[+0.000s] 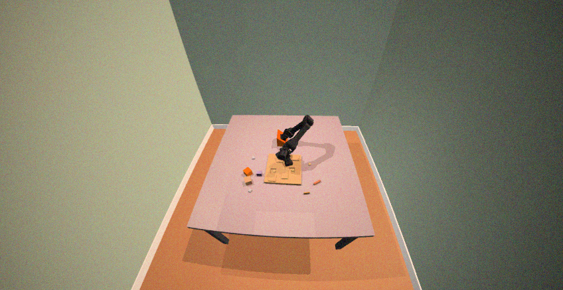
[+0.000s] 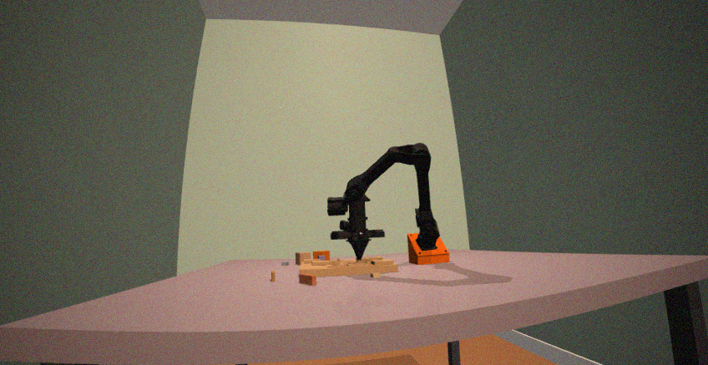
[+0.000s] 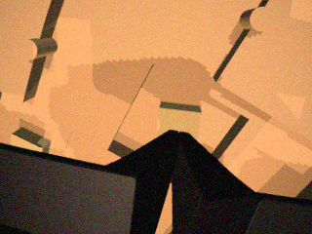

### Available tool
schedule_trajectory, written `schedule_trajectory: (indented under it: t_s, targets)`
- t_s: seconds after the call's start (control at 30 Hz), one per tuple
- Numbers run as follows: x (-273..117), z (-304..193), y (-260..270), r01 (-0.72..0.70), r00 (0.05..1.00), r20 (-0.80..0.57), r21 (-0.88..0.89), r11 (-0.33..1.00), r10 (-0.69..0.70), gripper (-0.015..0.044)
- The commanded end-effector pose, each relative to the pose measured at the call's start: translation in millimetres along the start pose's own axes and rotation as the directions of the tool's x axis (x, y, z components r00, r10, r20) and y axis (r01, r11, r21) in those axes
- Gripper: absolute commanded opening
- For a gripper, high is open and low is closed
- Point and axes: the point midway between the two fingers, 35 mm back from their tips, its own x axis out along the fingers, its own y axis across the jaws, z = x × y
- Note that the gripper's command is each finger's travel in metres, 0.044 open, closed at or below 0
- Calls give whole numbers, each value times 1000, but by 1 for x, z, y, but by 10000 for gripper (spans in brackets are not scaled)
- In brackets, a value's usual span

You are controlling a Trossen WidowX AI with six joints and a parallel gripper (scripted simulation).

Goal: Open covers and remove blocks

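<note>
The tan puzzle board (image 1: 297,180) (image 2: 327,271) lies flat on the table. My gripper (image 2: 359,260) (image 3: 176,140) is shut and empty, pointing down with its tips at or just above the board's top; contact cannot be told. In the wrist view a pale yellow piece (image 3: 179,118) with a dark edge shows right beyond the tips; whether it is a block or a well floor is unclear. Two round knobs (image 3: 46,47) (image 3: 255,19) stand beside dark slots. A small opening (image 3: 30,139) shows at the left. The fingers hide part of the board.
Left of the board are an orange cube (image 1: 247,171), a tan cube (image 1: 247,180) (image 2: 302,258) and a purple block (image 1: 259,174). To its right lie a reddish bar (image 1: 317,182) (image 2: 307,280), a yellow piece (image 1: 309,164) (image 2: 375,275) and a small orange-brown piece (image 1: 306,193). The orange base (image 2: 428,257) stands behind.
</note>
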Motion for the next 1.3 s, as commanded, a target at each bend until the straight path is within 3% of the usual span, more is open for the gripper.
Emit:
schedule_trajectory:
  t_s: [0.0,1.27]
  targets:
    - [0,0,0,-1,1000,0,-5,1000,1,0]
    - [15,-3,1,-1,1000,-1,-5,1000,1,0]
